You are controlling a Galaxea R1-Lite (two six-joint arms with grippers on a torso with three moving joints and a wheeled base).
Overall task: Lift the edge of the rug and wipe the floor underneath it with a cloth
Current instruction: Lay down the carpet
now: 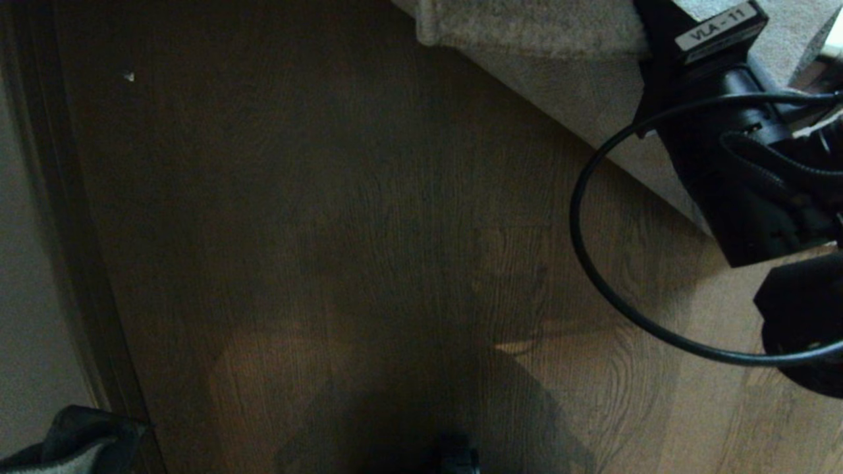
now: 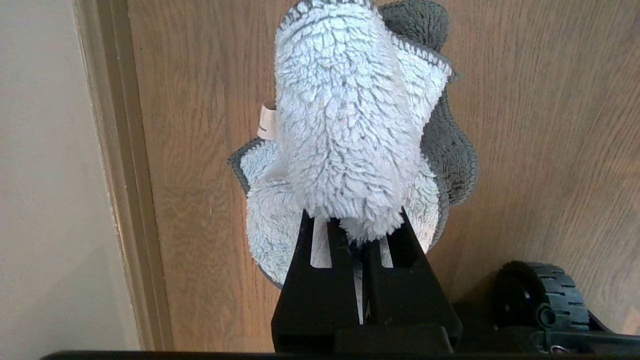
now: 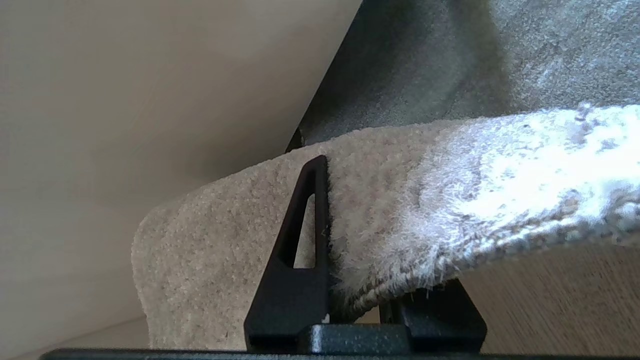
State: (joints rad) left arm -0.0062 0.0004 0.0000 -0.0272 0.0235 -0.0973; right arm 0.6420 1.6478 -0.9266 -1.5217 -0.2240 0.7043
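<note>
rug (image 1: 579, 79): lying at the floor's (image 1: 369, 250) far right, its near edge raised off the planks
cloth (image 2: 350, 125): hanging above the floor beside the baseboard (image 2: 125, 175)
baseboard: running along the floor's left edge

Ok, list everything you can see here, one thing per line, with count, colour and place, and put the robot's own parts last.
rug: one, light grey, edge lifted off the floor, pinched by the right gripper.
cloth: one, pale grey-blue with darker grey trim, in the left gripper.
floor: brown wood-grain planks, beneath everything.
baseboard: one strip, along the wall beside the floor.
cable: one, black, looping from the right arm.
wheel: one, black, on the base.
left gripper: black, shut on the cloth.
right gripper: black, clamping the rug edge.
</note>
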